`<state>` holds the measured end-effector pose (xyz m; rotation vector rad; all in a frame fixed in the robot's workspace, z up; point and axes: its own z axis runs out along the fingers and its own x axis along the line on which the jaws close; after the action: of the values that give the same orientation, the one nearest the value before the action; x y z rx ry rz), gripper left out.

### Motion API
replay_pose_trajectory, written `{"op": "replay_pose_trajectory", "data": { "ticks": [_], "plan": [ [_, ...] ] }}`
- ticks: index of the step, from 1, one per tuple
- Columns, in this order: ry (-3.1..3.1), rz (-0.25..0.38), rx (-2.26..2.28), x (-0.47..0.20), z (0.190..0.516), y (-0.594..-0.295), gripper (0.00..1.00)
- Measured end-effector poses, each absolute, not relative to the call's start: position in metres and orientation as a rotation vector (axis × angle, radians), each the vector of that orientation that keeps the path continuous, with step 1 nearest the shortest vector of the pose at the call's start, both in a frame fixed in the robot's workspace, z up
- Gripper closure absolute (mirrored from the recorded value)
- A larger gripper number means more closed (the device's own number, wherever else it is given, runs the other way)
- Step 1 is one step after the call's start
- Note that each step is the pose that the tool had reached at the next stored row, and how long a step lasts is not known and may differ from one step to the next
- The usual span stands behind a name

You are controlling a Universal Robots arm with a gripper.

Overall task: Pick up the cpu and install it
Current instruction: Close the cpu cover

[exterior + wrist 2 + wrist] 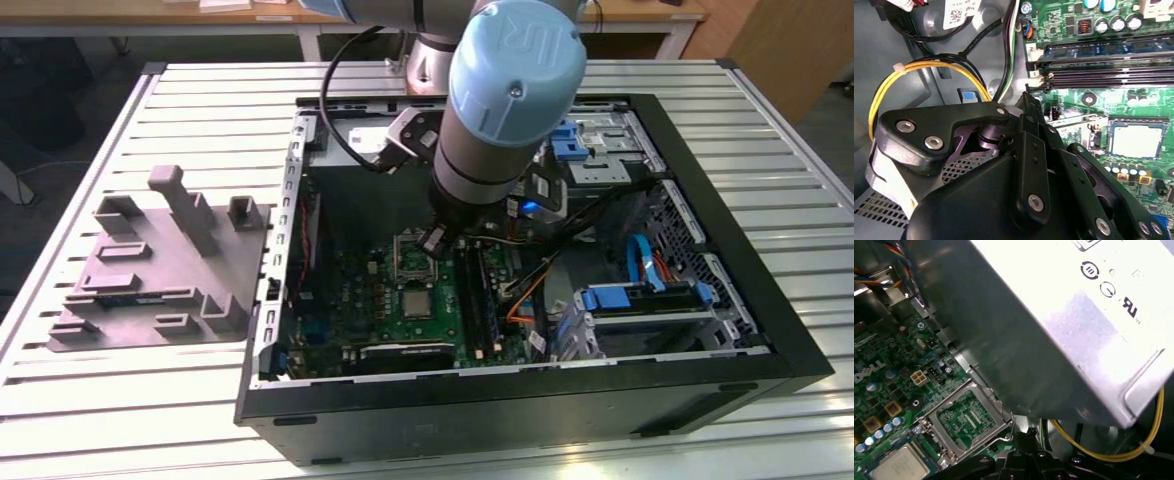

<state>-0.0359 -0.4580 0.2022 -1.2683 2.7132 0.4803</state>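
On a slatted metal worktop (174,420) the open computer case (747,330) holds the motherboard (400,310). The cpu (1136,141) already sits in its socket beside the raised load plate (971,420), with the gripper (434,240) just above; I cannot tell its finger state. A careless descent could bend that plate or snag the yellow cables (919,70).

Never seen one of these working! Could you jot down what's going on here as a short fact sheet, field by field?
Setting: open computer case lying on a slatted table
Arm: reaches down into the case
Gripper: low over the green motherboard
CPU: lies flat in the board, beside the gripper
Socket frame: hinged open, next to the CPU
Beside the case: grey parts holder
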Motion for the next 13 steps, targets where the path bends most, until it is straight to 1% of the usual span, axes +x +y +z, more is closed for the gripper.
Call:
{"op": "replay_pose_trajectory", "data": {
  "ticks": [7, 13],
  "plan": [
    [2.711, 0.48, -1.275, -0.0389, 0.1981, -0.4551, 0.89],
    [2.724, 0.45, -1.281, -0.0398, 0.1996, -0.4534, 0.89]
  ]
}}
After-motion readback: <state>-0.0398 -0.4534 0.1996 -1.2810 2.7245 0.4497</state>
